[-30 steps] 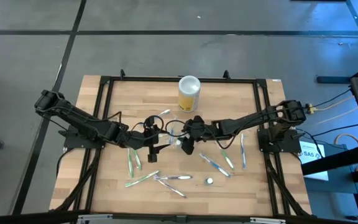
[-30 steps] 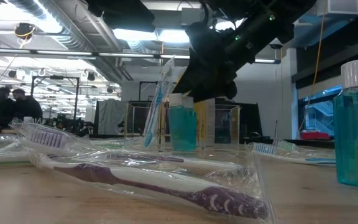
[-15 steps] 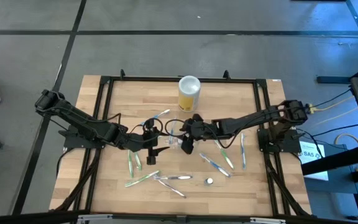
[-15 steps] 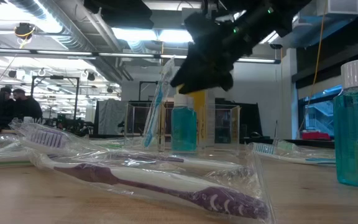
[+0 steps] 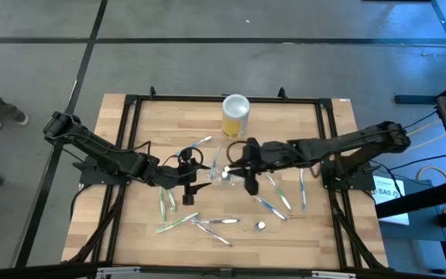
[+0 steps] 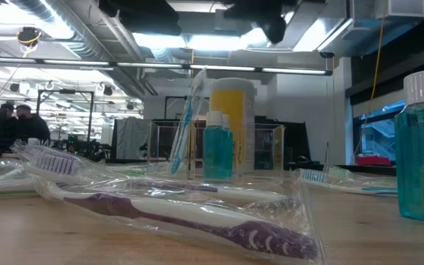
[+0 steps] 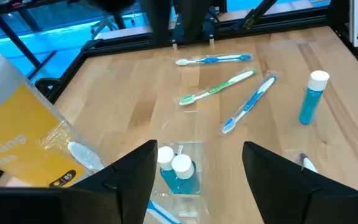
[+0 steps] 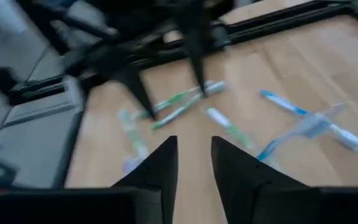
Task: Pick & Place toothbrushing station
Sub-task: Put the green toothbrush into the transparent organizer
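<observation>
Clear plastic toothbrushing station [image 7: 180,171]: stood mid-tabletop [image 5: 316,225], two blue bottles loaded. Left hand [image 7: 197,180] part open, high up and to the left of it. Right hand [image 8: 194,168] narrowly apart, empty.

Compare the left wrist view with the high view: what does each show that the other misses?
Only the left wrist view shows two small blue bottles standing inside the clear container, beyond the left gripper's open fingers.

Only the high view shows both arms, with the right gripper raised beside the container, and the toothbrushes left of the left gripper.

Both show the yellow canister, wrapped toothbrushes and the wooden table.
</observation>
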Robot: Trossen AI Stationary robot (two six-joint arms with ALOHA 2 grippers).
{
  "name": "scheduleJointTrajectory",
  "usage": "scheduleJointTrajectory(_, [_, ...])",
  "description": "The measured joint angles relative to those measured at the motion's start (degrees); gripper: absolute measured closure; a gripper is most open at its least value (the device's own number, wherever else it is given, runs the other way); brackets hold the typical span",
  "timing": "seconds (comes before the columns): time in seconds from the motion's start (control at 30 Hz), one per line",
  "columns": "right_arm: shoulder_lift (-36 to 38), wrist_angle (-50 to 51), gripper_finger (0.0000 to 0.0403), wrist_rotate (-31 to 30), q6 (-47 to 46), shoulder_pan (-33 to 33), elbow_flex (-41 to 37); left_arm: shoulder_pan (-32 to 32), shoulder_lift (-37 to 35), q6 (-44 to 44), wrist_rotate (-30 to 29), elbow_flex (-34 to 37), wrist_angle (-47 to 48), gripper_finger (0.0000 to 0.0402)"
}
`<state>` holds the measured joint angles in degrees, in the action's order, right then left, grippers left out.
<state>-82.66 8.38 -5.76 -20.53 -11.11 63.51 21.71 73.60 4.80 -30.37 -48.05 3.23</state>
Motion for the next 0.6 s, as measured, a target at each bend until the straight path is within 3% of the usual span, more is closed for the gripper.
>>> scheduleJointTrajectory(0.17, [4.41,4.38,0.0329,9.18,-0.73,-1.67,0.00,0.96,0.00,-0.06,0.02,0.00,-0.01,0.0168])
scheduleJointTrajectory(0.37, [6.07,14.41,0.0358,19.55,-8.19,-4.59,0.00,1.91,0.00,-0.46,-0.07,0.00,0.01,0.0168])
scheduleJointTrajectory(0.6, [5.39,31.32,0.0357,16.74,-25.11,-8.71,-0.07,1.93,0.00,-0.55,0.04,0.00,0.01,0.0168])
